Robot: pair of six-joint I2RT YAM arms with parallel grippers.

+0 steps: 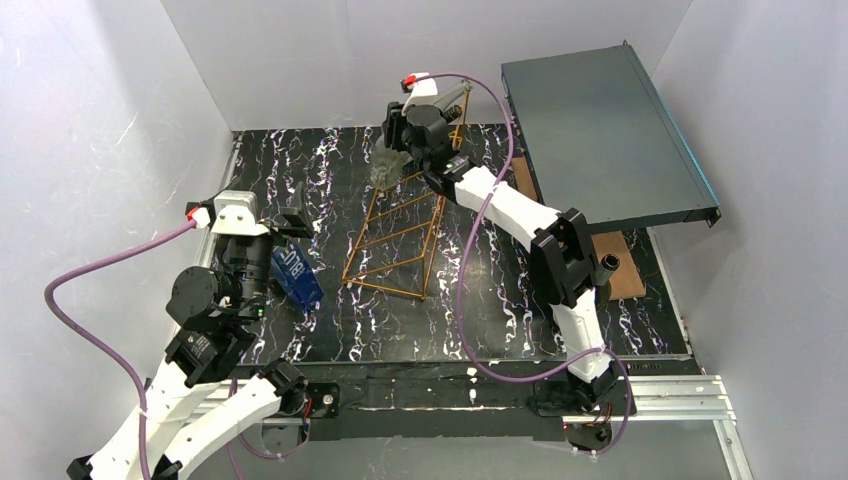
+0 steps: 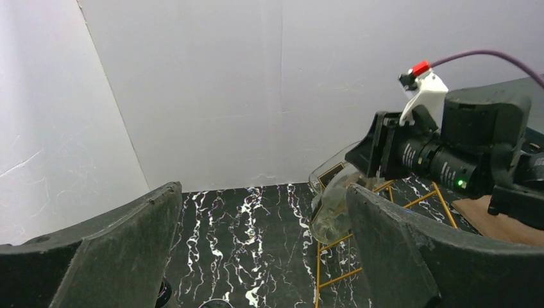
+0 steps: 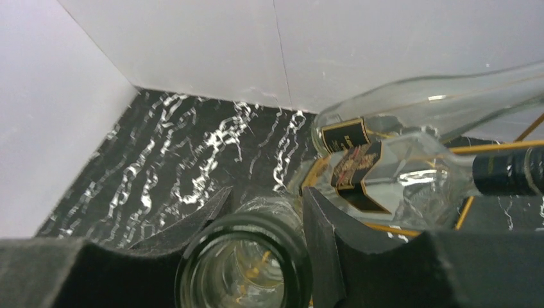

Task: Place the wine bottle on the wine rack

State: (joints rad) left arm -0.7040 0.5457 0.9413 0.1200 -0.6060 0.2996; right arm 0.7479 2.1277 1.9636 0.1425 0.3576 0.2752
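My right gripper [image 1: 402, 148] is shut on the neck of a clear glass wine bottle [image 1: 384, 170]. It holds the bottle tilted, base down, over the far end of the copper-gold wire wine rack [image 1: 400, 235]. In the right wrist view the fingers [image 3: 333, 224] clamp the neck just below the open mouth [image 3: 244, 273]. In the left wrist view the bottle's base [image 2: 330, 218] hangs at the rack's far rungs [image 2: 385, 247]; whether they touch I cannot tell. My left gripper [image 1: 293, 222] is open and empty left of the rack, with its fingers [image 2: 122, 250] spread wide.
Two more clear bottles [image 3: 436, 102] [image 3: 398, 176] with black-and-gold labels lie on the rack beside the held one. A blue pack [image 1: 297, 278] lies under my left gripper. A dark flat box [image 1: 610, 130] leans at the back right over a brown board [image 1: 620, 268].
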